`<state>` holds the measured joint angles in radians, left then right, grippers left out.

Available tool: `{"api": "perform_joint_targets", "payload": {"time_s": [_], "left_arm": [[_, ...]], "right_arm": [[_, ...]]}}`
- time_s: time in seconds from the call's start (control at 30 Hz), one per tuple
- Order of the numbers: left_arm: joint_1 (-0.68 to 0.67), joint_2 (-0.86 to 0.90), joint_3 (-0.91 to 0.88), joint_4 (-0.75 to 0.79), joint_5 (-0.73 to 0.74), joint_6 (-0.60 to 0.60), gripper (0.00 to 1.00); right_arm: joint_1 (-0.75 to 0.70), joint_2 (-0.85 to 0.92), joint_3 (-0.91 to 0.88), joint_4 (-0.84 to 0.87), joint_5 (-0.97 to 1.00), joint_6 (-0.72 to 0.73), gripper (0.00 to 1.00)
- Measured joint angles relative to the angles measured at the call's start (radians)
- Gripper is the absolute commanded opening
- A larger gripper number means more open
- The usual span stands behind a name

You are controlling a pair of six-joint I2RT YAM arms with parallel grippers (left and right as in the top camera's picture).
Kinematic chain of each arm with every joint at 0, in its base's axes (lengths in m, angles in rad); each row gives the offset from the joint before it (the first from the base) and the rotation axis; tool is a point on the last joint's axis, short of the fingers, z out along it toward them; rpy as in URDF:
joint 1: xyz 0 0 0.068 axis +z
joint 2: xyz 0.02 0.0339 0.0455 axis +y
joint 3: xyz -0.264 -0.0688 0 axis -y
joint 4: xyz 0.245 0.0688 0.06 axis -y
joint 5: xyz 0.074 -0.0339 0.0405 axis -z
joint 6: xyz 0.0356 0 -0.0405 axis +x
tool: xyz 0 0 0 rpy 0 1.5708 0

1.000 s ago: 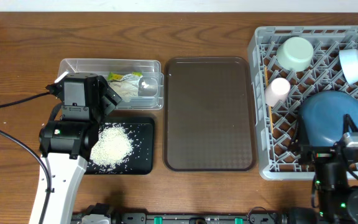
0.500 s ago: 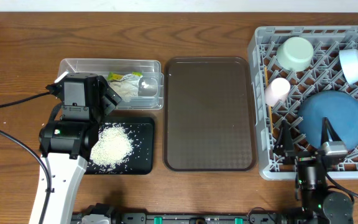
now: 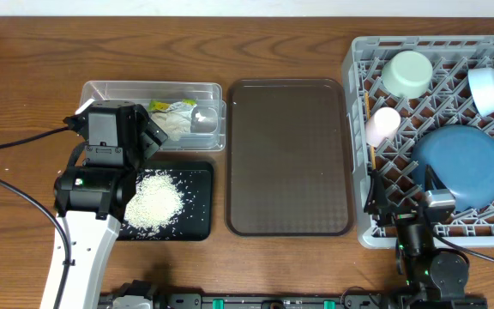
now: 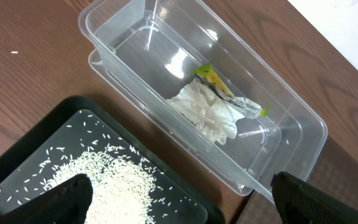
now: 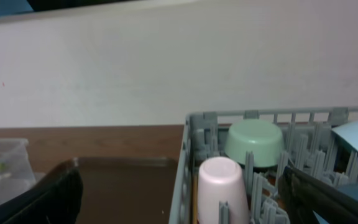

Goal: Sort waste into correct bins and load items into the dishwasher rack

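The grey dishwasher rack (image 3: pixel 436 47) at the right holds the blue plate (image 3: pixel 461 163), mint-green bowl (image 3: pixel 406 73), pink cup (image 3: pixel 382 125), pale-blue bowl (image 3: pixel 485 90) and chopsticks (image 5: pixel 194 202). My right gripper (image 3: pixel 401 196) hangs open and empty over the rack's front left corner, short of the pink cup (image 5: pixel 219 186). The clear tub (image 3: pixel 110 90) contains a white tissue (image 4: pixel 207 112) and a yellow-green wrapper (image 4: pixel 219 84). Rice (image 3: pixel 153 199) lies heaped on the black tray (image 3: pixel 197 225). My left gripper (image 4: pixel 180 180) is open and empty above the gap between tub and tray.
A large dark brown serving tray (image 3: pixel 288 154) lies bare between the bins and the rack. A black cable (image 3: pixel 7 142) runs across the table at the left. A white wall (image 5: pixel 166 74) stands behind the table.
My right gripper has pulled back off the blue plate toward the rack's front left corner. The left arm and all items have stayed put.
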<state>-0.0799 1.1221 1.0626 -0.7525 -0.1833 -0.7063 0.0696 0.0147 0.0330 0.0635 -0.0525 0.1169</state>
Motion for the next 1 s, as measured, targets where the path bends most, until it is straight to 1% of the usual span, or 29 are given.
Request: {"api": "perform_joint_targets", "payload": {"time_s": [0.2,0.33,0.43,0.57,0.8,1.0], "left_arm": [[0.0,0.0,0.0,0.0,0.0,0.0,0.95],[0.0,0.0,0.0,0.0,0.0,0.0,0.95],[0.0,0.0,0.0,0.0,0.0,0.0,0.95],[0.0,0.0,0.0,0.0,0.0,0.0,0.95],[0.0,0.0,0.0,0.0,0.0,0.0,0.95],[0.0,0.0,0.0,0.0,0.0,0.0,0.95]], "right_arm": [[0.0,-0.001,-0.026,-0.081,0.0,-0.025,0.99],[0.019,-0.003,-0.026,-0.128,0.004,-0.069,0.99],[0.045,-0.003,-0.026,-0.13,0.002,-0.109,0.99],[0.046,-0.003,-0.026,-0.131,0.015,-0.151,0.99],[0.046,-0.003,-0.026,-0.133,0.037,-0.174,0.99],[0.046,-0.003,-0.026,-0.129,0.1,-0.176,0.99]]}}
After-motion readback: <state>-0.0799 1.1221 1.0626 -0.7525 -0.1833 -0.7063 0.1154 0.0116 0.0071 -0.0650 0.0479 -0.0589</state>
